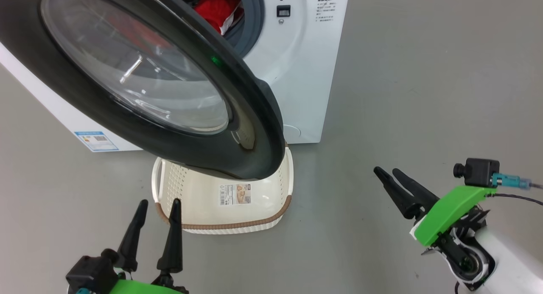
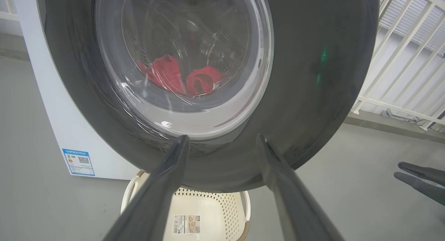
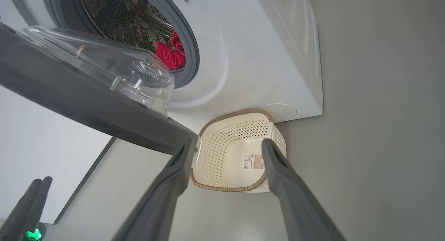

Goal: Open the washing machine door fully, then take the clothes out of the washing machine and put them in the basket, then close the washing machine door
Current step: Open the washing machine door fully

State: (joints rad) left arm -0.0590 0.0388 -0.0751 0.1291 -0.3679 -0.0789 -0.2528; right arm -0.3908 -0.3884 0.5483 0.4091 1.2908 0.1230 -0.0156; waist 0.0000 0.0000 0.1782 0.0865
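I note the washing machine (image 1: 305, 73) white with a blue sticker (image 1: 96, 141), the washing machine door (image 1: 140, 77) glossy black around clear glass, the clothes (image 1: 214, 7) red with white. The basket (image 1: 191, 188) is cream, perforated in rows, with a brown woven-look rim. My left gripper (image 1: 159, 201) and right gripper (image 1: 385, 170) have black fingers and green housings.

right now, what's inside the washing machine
Red clothes with some white lie in the drum of the washing machine, near the front. The open door covers much of the opening, so whether more lies deeper cannot be told.
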